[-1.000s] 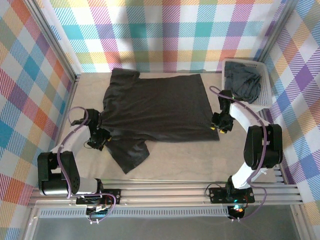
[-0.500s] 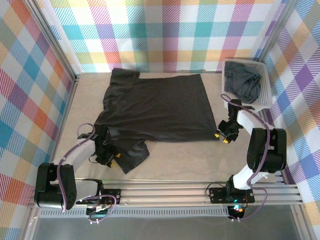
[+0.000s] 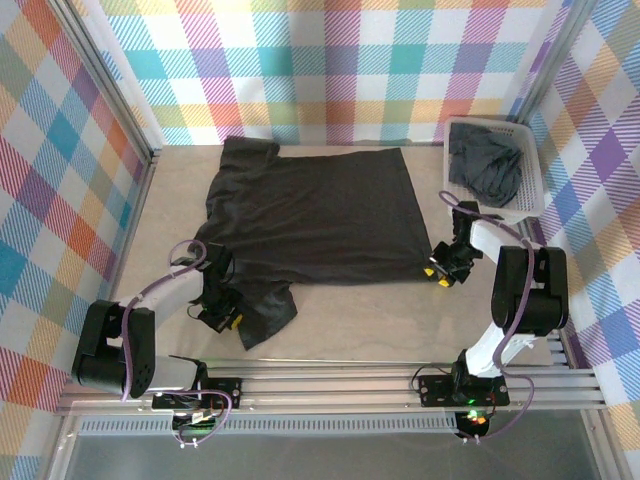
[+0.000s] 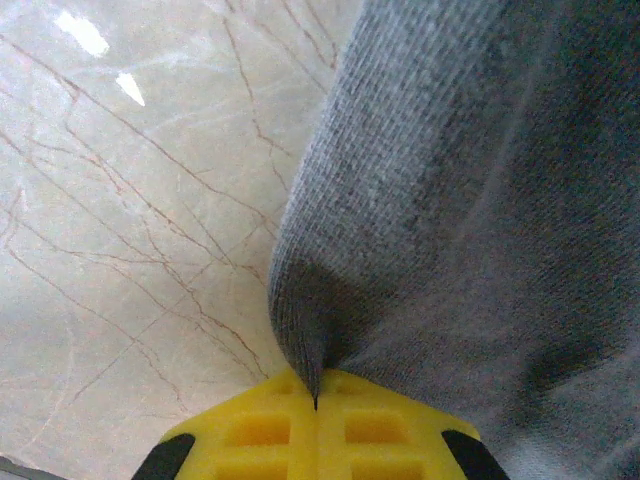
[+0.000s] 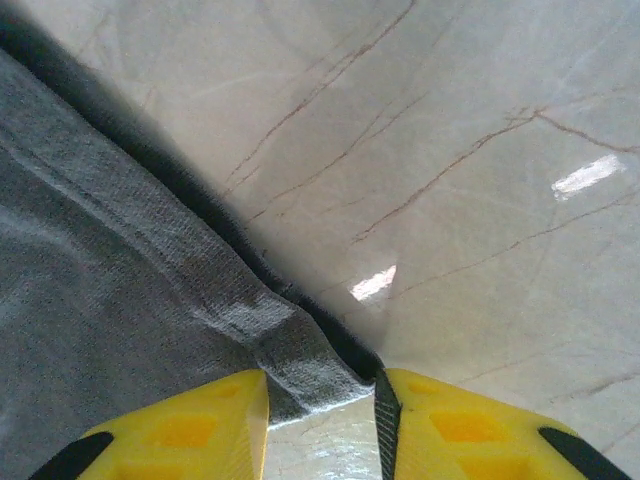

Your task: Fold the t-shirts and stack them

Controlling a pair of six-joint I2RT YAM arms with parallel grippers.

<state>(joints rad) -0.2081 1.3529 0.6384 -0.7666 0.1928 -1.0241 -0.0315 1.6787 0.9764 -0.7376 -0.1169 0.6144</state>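
Observation:
A dark charcoal t-shirt (image 3: 315, 215) lies spread flat on the marble table, one sleeve folded down at the near left. My left gripper (image 3: 222, 315) sits at that sleeve's left edge. In the left wrist view its yellow fingertips (image 4: 250, 435) meet, shut on a pinched fold of the grey cloth (image 4: 470, 220). My right gripper (image 3: 437, 272) is at the shirt's near right corner. It stands open, and the hem corner (image 5: 300, 360) lies between its yellow fingers (image 5: 180, 430) on the table. A second dark t-shirt (image 3: 487, 165) lies crumpled in the basket.
A white lattice basket (image 3: 532, 170) stands at the back right against the checked wall. Bare marble table (image 3: 380, 320) stretches in front of the shirt to the metal rail at the near edge. Checked walls close in the left, back and right sides.
My left gripper has moved nearer and to the right along the shirt's left edge, down to the folded sleeve. My right gripper has dropped to the shirt's near right corner.

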